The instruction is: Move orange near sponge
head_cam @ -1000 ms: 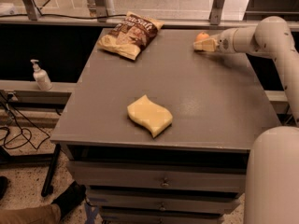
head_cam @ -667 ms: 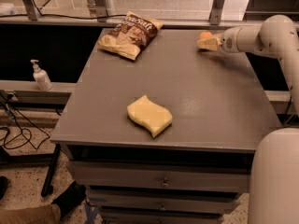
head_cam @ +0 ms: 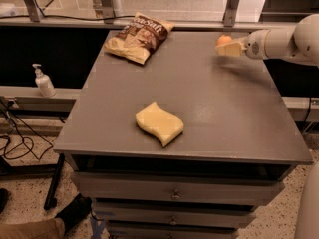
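Note:
The orange (head_cam: 224, 39) is a small round fruit at the far right of the grey table (head_cam: 199, 98), sitting in the tip of my gripper (head_cam: 227, 47). The gripper reaches in from the right on a white arm, is shut on the orange and holds it a little above the table top, with a shadow beneath it. The sponge (head_cam: 159, 123) is pale yellow with wavy edges. It lies flat near the table's front middle, well apart from the orange and gripper.
A brown and cream crisp bag (head_cam: 139, 36) lies at the table's far left corner. Drawers (head_cam: 174, 195) sit under the table top. A pump bottle (head_cam: 44, 81) stands on a ledge to the left. Cables (head_cam: 15, 138) trail on the floor at left.
The gripper and the orange have shifted slightly to the right together and risen a little off the table. The sponge and crisp bag have not moved.

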You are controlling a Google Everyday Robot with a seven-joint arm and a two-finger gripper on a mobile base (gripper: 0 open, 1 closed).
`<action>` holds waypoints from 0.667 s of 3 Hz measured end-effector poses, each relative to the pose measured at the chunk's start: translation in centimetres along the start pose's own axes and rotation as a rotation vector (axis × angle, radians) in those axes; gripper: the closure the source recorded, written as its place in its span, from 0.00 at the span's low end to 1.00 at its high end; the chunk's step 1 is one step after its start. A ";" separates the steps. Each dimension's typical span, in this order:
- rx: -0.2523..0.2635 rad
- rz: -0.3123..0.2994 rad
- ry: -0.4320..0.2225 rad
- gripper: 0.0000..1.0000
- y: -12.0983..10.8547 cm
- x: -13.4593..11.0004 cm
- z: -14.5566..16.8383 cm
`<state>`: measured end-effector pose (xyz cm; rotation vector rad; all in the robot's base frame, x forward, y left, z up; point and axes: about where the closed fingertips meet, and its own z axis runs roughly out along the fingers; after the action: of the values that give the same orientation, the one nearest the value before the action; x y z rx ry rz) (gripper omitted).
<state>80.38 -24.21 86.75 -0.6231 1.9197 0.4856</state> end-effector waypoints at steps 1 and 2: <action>-0.047 -0.023 -0.006 1.00 3.0 -0.1 -3.4; -0.092 -0.043 -0.012 1.00 6.5 -0.4 -7.1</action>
<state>71.50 -23.20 90.34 -0.7176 1.8772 0.5518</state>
